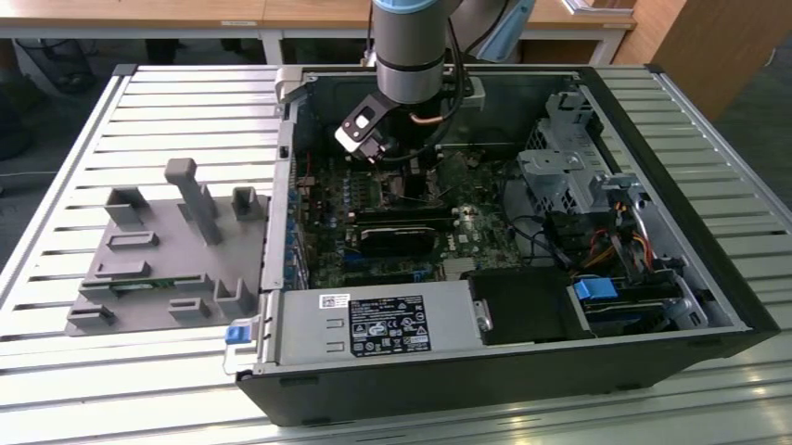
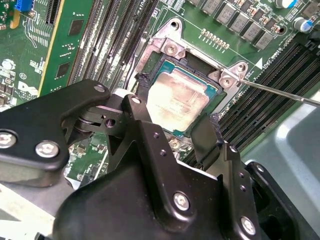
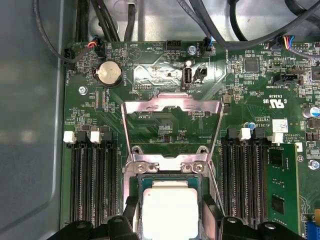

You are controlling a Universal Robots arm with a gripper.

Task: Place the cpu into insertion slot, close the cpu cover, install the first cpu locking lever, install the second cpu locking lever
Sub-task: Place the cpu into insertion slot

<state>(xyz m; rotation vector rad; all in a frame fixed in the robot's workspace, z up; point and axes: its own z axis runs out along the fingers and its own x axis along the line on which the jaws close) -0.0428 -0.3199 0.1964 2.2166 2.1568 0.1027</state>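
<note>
A: Where is the cpu [image 2: 177, 97] sitting?
B: In the insertion slot [image 2: 156, 64], the fingers [image 2: 131, 105] open beside two of its edges, the cpu cover [image 3: 172, 106] lying open.
A: And around it?
B: The case [image 1: 495, 371] is lying on a slatted counter [image 1: 74, 371], desks [image 1: 185, 11] standing behind.

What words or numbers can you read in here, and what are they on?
Label on the grey box: too small to read.
Board: UL; most of its other white print is too small to read.
Cpu top: no writing shows.
</note>
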